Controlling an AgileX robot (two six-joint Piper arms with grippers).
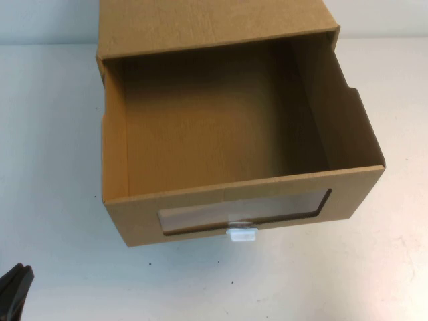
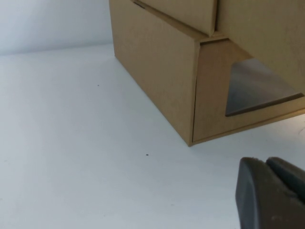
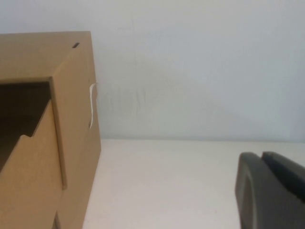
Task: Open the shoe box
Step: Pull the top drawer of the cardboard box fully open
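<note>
Item 1, shoe box (image 1: 134, 221): you find it filling the centre and upper part of the high view, resting on another closed box on the white table (image 1: 53, 134). Its drawer (image 1: 221, 134) stands pulled out of the sleeve (image 1: 207, 23) toward the lower edge of the frame, with its bare cardboard floor showing. The front panel carries a clear window (image 1: 247, 208), and a white pull tab (image 1: 241, 231) sits at the panel's lower middle.

Item 2, left gripper (image 1: 15, 287): you see it in the lower left corner of the high view, well apart from the box and touching nothing. Its own wrist view shows the gripper (image 2: 266, 164) with its fingers pressed together, and the lower box's front corner ahead of them across bare table.

Item 3, right gripper (image 3: 263, 157): it sits low over the table, off to one side of the box. The fingers are together, clamped on nothing. The box stands well apart from them, with white table between.
</note>
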